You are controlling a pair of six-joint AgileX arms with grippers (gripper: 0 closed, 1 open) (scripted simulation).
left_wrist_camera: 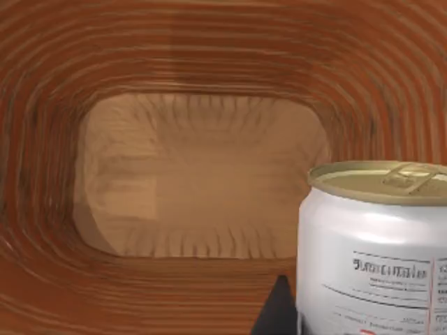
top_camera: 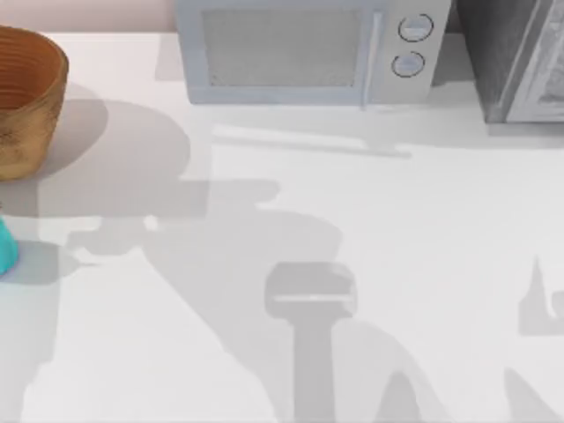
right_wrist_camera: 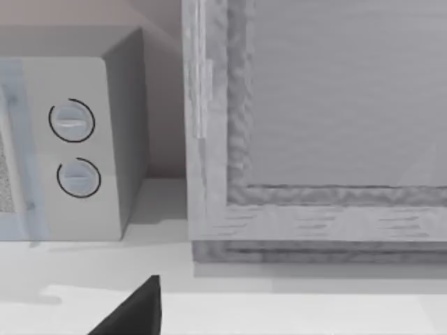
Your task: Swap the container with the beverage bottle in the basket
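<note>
White table [top_camera: 370,220] | ribbed orange-brown basket [top_camera: 26,97] | silver can [left_wrist_camera: 374,244] inside

Ribbed woven basket [left_wrist_camera: 202,174], glossy metal can [left_wrist_camera: 374,244], smooth matt white table [top_camera: 397,229].

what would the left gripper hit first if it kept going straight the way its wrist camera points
Most likely the basket's inner floor: the left wrist view looks straight down into its ribbed walls. The can close at one side of that line is held in the gripper, so it moves along with it; depth is unclear.
</note>
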